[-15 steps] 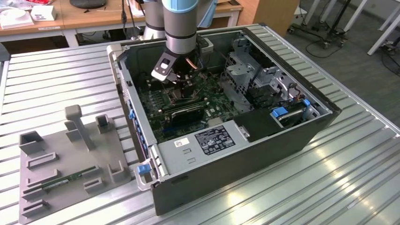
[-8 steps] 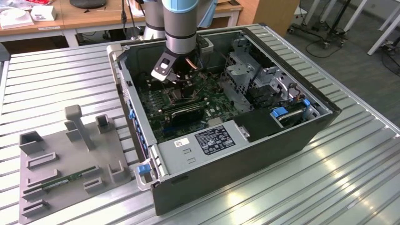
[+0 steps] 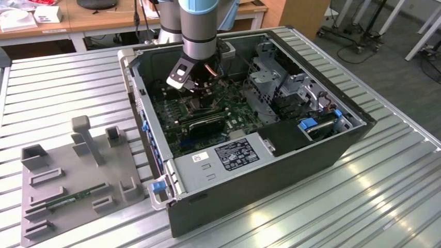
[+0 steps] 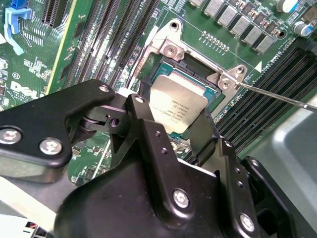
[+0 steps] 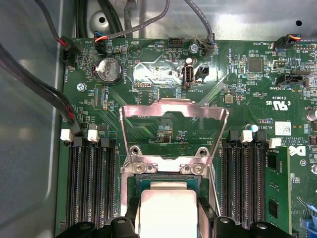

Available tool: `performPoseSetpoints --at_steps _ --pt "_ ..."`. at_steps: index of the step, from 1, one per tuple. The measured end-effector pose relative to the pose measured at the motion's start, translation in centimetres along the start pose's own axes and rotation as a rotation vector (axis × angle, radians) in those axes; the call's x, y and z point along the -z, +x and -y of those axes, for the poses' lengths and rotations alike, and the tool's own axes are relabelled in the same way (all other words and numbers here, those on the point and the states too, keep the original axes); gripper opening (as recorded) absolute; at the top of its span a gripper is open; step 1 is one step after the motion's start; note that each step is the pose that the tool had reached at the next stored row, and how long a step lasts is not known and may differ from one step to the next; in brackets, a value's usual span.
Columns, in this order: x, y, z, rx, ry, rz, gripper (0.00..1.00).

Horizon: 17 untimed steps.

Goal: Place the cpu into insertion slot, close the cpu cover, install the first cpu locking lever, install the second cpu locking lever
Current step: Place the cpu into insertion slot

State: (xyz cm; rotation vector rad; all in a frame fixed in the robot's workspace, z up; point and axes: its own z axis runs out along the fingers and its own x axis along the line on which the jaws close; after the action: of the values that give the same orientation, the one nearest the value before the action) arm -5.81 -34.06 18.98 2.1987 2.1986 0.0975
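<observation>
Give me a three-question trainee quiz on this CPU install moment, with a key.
1. True or false: the cpu cover stands open, hinged up off the insertion slot.
2. What does the pincer grip? A) a memory stick B) the cpu C) a coin battery
3. Fill in: the long black memory slots run along ___ sides of the insertion slot.
Key: 1 true; 2 B; 3 both.
</observation>
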Motion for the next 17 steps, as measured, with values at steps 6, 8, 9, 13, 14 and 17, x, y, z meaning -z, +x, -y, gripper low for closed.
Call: performPoseSetpoints --at_steps 6,8,9,13,14,17 --pt "0.0 0.0 0.0 -0.001 0.0 0.0 0.54" --pt "0.0 0.0 0.0 -0.001 -0.0002 0.0 0.54" --pt "-0.01 0.0 -0.01 -0.001 -0.0005 -0.0002 0.55" --pt "-0.02 0.01 -0.01 -0.001 -0.0004 -0.0005 0.6" --pt "-0.01 0.0 0.0 -0.001 -0.0002 -0.0002 0.6" --pt "0.0 0.0 0.0 -0.001 -0.0001 0.0 0.6"
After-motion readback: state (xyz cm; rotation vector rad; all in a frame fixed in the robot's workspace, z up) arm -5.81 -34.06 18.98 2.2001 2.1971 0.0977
